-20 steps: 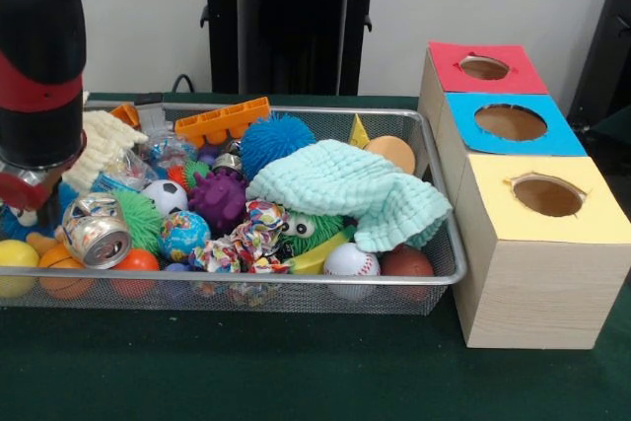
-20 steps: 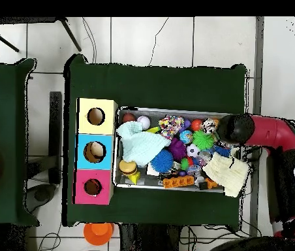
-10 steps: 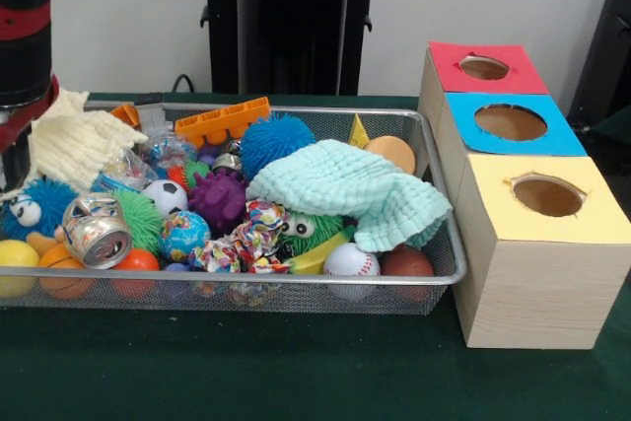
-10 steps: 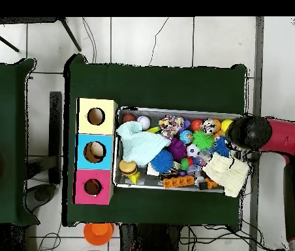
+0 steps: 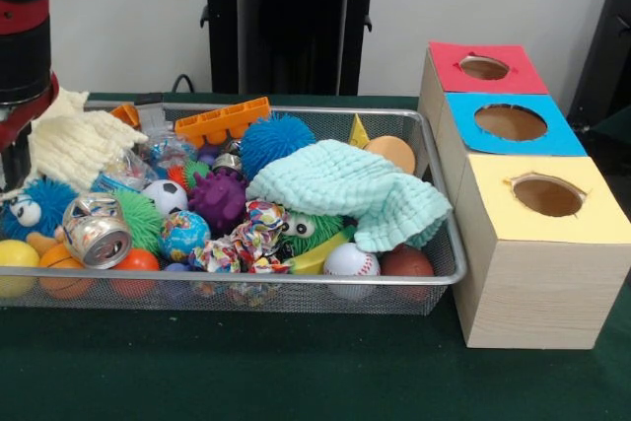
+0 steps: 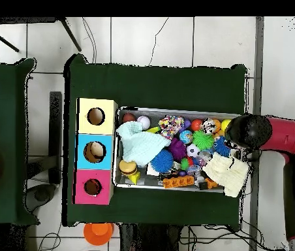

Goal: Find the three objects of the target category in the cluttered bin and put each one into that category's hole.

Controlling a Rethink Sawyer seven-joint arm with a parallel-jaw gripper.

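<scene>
My arm [image 5: 25, 36] shows only as a red-black column at the front view's left edge; overhead shows it reaching over the bin's [image 6: 176, 187] end furthest from the boxes. End effector hidden under the arm in both views, can't tell if it's wide or narrow.

Bin long axis runs toward the three-hole box: red [image 5: 485, 67], blue [image 5: 510, 122], yellow [image 5: 547, 195] tops, holes facing up, box touching the bin's end on the table [image 5: 296, 372].

Clutter: mint cloth [image 5: 350, 189] draped over a green googly-eyed toy [image 5: 311, 229], baseball [image 5: 351, 260], crushed can [image 5: 96, 231], cream cloth [image 5: 74, 140] beside my arm, orange block [image 5: 223, 120].
</scene>
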